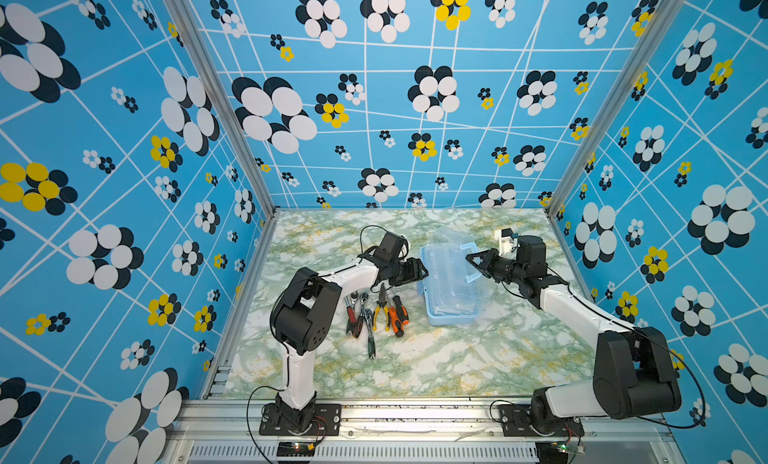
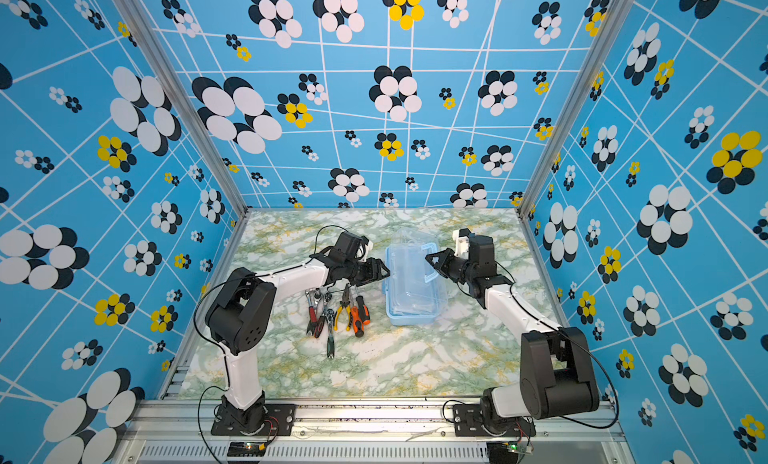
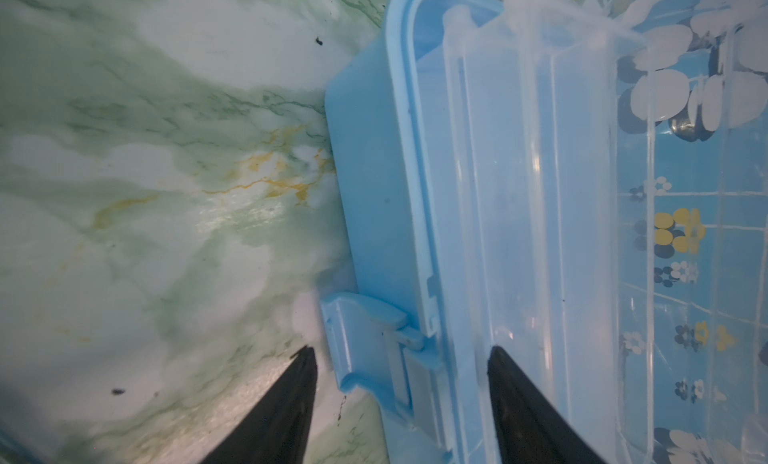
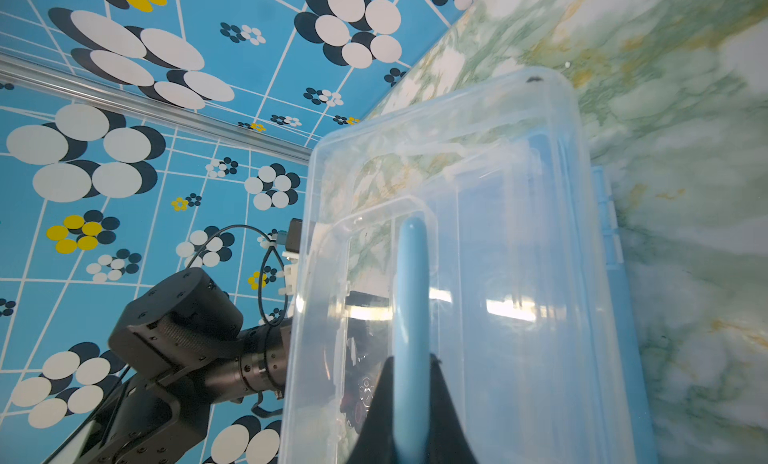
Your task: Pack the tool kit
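Box (image 1: 451,316): light-blue base resting on the marble table (image 1: 415,366), right of centre, between the two arms.
Lid (image 4: 478,241): clear, raised at an angle above the base.
Handle (image 4: 411,283): blue, on the lid's top, pinched by the right gripper.
Right gripper (image 4: 411,360): fingers clamped on the handle, one on each side of it, holding the lid up.
Left gripper (image 3: 401,349): fingers apart at the box's near long side, one over the table, the other over the box's rim, not gripping anything.
Latch (image 3: 365,345): blue flap on the box wall, between the left fingers.
Pliers (image 1: 380,312): yellow-handled, on the table just left of the box.
Screwdrivers (image 1: 399,316): orange-black, beside the pliers, nearest the box.
Ratchet wrenches (image 1: 370,329): chrome-headed, left of the pliers, under the left arm.
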Tool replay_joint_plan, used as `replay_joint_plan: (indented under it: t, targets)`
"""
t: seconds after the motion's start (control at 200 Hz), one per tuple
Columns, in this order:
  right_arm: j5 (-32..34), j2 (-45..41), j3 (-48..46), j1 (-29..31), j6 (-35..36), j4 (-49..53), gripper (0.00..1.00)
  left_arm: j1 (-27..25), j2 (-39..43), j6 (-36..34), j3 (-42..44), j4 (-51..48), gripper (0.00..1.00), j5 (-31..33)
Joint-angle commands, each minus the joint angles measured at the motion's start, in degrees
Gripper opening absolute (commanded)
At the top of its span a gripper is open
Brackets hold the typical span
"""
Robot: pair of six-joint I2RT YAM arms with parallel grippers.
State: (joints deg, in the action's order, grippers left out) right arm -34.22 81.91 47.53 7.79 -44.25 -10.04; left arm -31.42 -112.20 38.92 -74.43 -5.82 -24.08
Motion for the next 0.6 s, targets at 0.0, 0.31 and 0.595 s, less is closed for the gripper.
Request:
replay_joint_plan:
  t: [0.0, 0.31, 0.595]
  targets:
    - [-3.76, -2.28, 0.01, 0.0, -0.76, -5.17, 0.0, -0.14, -1.17, -1.33, -0.53, -2.55, 0.65, 1.98]
    - [-3.82, -1.78, -0.48, -0.49, -1.01, -5.78, 0.0, 0.15, 5.76, -2.29, 3.65, -2.88, 0.67, 4.12]
    - [-3.31, -1.88, -0.55, -0.47, -0.49, -4.68, 0.0, 0.22, 4.83, -1.57, 3.62, -2.39, 0.67, 3.42]
